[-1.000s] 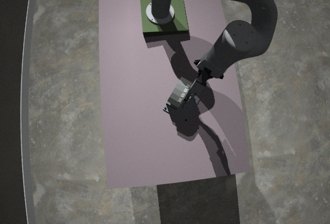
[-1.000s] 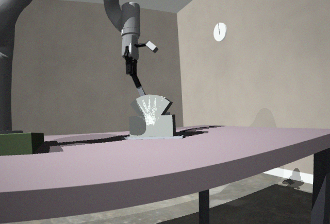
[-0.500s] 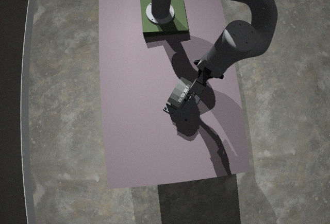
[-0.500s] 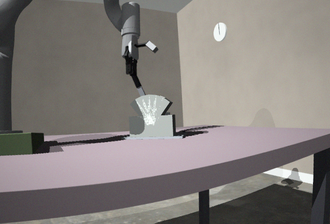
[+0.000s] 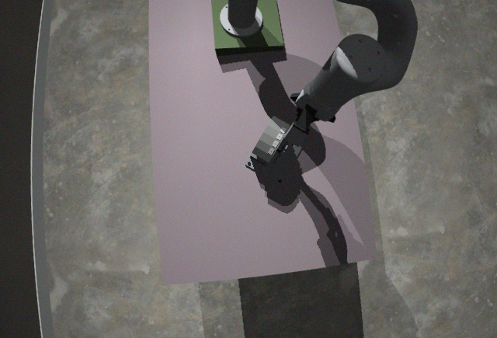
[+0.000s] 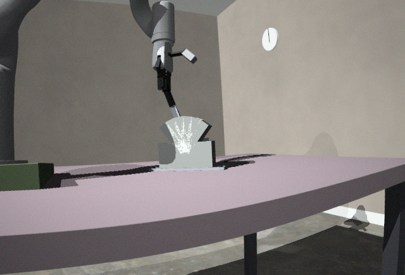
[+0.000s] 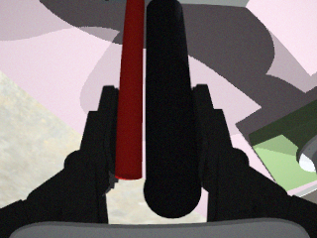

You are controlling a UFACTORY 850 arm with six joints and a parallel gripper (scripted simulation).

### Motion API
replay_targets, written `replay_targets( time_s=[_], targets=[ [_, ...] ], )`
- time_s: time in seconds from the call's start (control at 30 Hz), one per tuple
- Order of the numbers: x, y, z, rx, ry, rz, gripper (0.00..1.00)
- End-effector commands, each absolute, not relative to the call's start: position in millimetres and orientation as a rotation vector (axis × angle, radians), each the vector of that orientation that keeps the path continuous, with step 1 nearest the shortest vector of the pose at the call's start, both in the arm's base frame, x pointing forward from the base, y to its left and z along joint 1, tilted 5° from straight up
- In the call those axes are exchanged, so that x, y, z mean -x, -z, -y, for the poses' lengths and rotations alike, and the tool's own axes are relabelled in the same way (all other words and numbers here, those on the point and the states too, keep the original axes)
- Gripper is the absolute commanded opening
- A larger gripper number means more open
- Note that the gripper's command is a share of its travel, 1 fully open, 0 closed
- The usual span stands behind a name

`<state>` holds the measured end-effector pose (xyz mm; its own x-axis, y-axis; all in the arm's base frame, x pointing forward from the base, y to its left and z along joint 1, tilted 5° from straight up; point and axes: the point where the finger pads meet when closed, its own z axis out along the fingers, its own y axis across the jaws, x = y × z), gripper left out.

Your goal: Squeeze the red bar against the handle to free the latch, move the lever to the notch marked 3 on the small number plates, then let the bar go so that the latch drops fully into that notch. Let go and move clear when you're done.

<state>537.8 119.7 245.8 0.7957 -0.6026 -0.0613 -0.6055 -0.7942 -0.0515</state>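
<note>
Red, slim and round, the squeeze bar (image 7: 130, 86) lies pressed alongside the thick black cylindrical handle (image 7: 168, 106), both caught between the two black fingers of the gripper (image 7: 155, 135), which are clenched on the pair. That grasp, by my judgement, keeps the latch lifted so the lever (image 6: 172, 103) can swing. The bar sits against the one finger, the handle against the other, a thin gap showing between bar and handle. The lever leans out of a grey fan-shaped notch block (image 6: 186, 141) standing on the mauve worktop (image 5: 192, 189), nearer its right edge than its left. Small number plates (image 5: 276, 139) are too tiny to read, so the current notch cannot be told.
</note>
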Motion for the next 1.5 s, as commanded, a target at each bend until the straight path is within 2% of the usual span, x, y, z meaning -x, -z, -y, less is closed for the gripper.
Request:
replay_targets(
  time_s=[0.0,0.77,1.47],
  targets=[
    [-545,-250,-114,2.911,-0.061,-0.981,0.00],
    [-579,-257,-88,2.911,-0.061,-0.981,0.00],
    [-583,-257,-86,2.911,-0.061,-0.981,0.00]
  ],
)
